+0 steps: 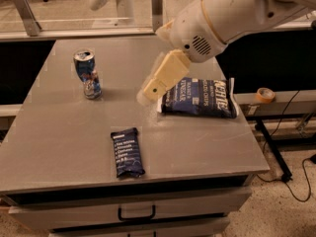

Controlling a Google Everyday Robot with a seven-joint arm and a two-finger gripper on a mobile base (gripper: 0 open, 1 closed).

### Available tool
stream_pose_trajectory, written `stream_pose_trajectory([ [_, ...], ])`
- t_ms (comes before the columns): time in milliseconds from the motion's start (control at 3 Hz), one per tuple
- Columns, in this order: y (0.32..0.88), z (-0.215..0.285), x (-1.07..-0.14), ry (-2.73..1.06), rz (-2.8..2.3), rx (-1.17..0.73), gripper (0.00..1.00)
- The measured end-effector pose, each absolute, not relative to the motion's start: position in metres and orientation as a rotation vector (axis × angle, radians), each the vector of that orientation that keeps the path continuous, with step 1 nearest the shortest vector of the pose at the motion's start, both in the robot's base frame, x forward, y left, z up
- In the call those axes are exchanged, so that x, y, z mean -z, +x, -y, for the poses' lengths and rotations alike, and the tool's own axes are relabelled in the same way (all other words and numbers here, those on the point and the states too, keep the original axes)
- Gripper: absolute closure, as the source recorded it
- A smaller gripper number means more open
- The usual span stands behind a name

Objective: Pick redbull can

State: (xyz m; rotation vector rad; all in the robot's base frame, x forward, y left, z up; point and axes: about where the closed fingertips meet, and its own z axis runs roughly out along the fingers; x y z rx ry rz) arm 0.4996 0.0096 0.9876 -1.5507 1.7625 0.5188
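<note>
The redbull can (pixel 88 74), blue and silver with a dented middle, stands upright on the grey table (pixel 54 132) at its far left. My gripper (pixel 163 76), a cream-coloured block at the end of the big white arm (pixel 232 14), hangs above the table's middle, just left of the chip bag. It is well to the right of the can and touches nothing that I can see.
A large dark blue chip bag (pixel 200 97) lies flat at the right of the table. A flat dark blue snack bar wrapper (pixel 127 152) lies near the front edge. A tape roll (pixel 265 94) sits on a ledge to the right. A drawer handle (pixel 137 215) shows below.
</note>
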Motion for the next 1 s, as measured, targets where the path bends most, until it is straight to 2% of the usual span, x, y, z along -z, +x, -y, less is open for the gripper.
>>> stream_pose_trajectory([
  [333,0.5,-0.009,-0.988,-1.55,-1.763,-0.518,0.0],
  [1000,0.525,-0.063,-0.955,-1.446,-1.632,-0.722,0.0],
])
